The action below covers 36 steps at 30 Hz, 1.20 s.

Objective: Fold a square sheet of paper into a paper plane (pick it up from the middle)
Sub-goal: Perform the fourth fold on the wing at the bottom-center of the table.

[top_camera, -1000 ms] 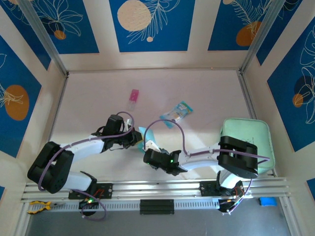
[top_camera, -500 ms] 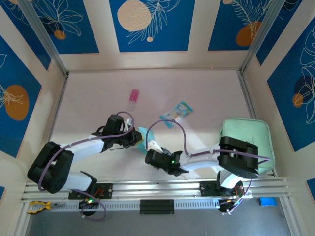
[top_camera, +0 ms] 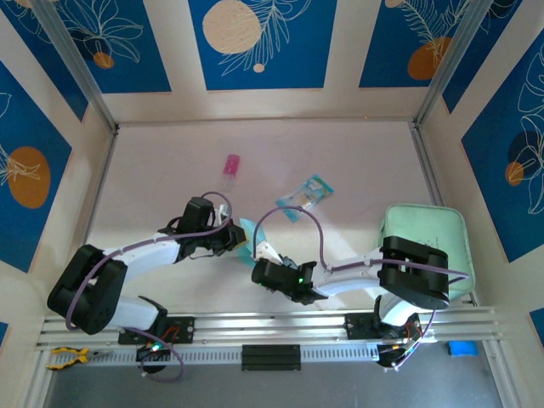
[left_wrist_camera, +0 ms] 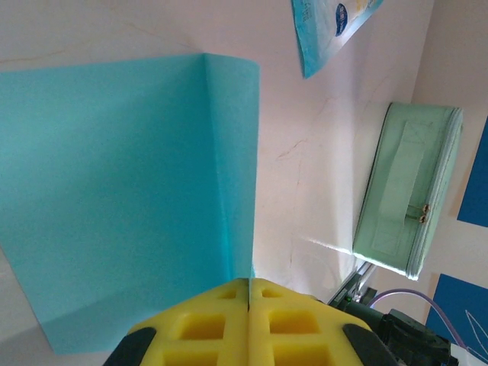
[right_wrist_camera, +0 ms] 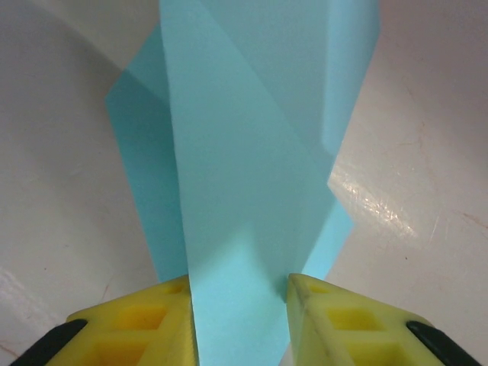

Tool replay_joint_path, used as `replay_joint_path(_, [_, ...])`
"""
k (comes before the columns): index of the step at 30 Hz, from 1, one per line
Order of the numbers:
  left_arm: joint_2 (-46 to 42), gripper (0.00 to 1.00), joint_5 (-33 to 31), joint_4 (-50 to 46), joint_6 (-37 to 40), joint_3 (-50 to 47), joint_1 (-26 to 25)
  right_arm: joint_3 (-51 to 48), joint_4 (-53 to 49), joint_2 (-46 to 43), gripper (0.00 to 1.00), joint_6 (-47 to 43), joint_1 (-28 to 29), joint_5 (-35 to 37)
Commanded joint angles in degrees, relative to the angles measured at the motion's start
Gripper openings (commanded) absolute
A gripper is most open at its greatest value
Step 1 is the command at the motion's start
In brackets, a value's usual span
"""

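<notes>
The square sheet of paper (left_wrist_camera: 114, 191) is light blue and partly folded, with a crease running down to my left gripper (left_wrist_camera: 249, 284). That gripper is shut on the sheet's edge, its yellow pads pressed together. In the top view the sheet (top_camera: 246, 229) stands up off the table between my left gripper (top_camera: 234, 240) and my right gripper (top_camera: 260, 257). In the right wrist view a folded flap of the sheet (right_wrist_camera: 244, 152) runs down between the fingers of my right gripper (right_wrist_camera: 238, 284). Its jaws stand apart, one on each side of the flap. I see no finished paper plane.
A teal-and-clear printed packet (top_camera: 306, 195) lies beyond the grippers, and a small pink item (top_camera: 230, 167) lies further back left. A pale mint-green bin (top_camera: 425, 229) sits at the right edge beside the right arm. The metal rail (top_camera: 272, 323) runs along the near edge.
The right gripper has shifted slightly towards the near edge and its jaws have moved a little. The left gripper has stayed in place, shut on the sheet.
</notes>
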Motion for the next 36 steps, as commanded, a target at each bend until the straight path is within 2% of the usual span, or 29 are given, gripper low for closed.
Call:
replay_joint_path(1, [0.09,0.07,0.56,-0.69,0.93,1.34,-0.21,-0.38,2.87,-0.22,0.35,-0.85,0.44,1.15])
replay_joint_path(14, [-0.19,0.07,0.54,-0.89,0.71,1.26,-0.27,0.25,3.06,1.37,0.34,-0.65,0.32,1.26])
replay_joint_path(25, [0.07,0.07,0.53,-0.88,0.76,1.26,-0.25,0.35,2.01,0.97,0.29,0.16,0.19,1.43])
replay_joint_path(36, [0.00,0.07,0.58,-1.22,0.85,1.47,-0.21,0.31,1.18,1.24,0.31,1.03,0.10,2.14])
